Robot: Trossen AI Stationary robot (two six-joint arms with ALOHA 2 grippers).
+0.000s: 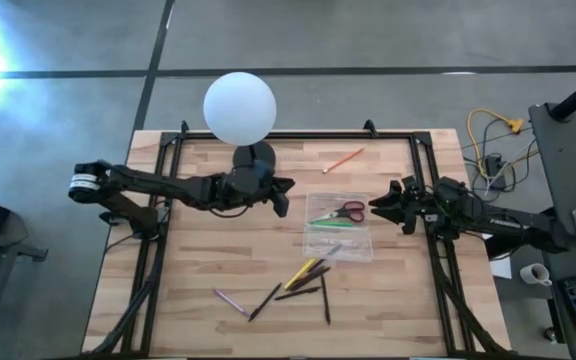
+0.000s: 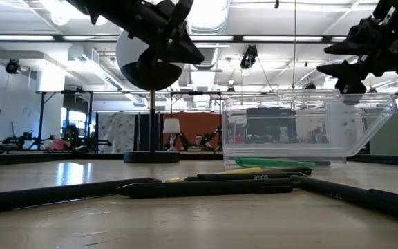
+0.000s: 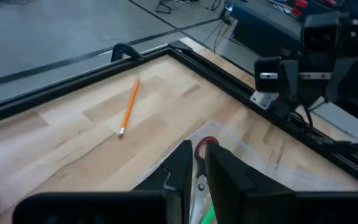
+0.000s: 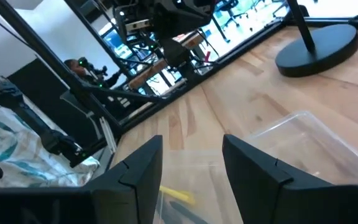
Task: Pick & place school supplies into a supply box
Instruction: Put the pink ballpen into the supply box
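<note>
Two hands above the surface, left hand point(image 1: 284, 195) centre frame, fingers nearly closed, empty, supply box point(image 1: 340, 238) right of centre holding red-handled scissors point(image 1: 340, 212) and green marker point(image 1: 328, 225), pens and pencils point(image 1: 303, 280) below it, right hand point(image 1: 380, 207) at box's right edge, fingers partly open, empty.

From overhead we look straight down on the whole table point(image 1: 218, 270), with the clear supply box point(image 1: 339, 228) toward three o'clock of centre. At tabletop level we sit close behind dark pens point(image 2: 206, 187), facing the same box point(image 2: 302, 128) and the room beyond. Each wrist camera peers forward past its own fingers across the tabletop.
</note>
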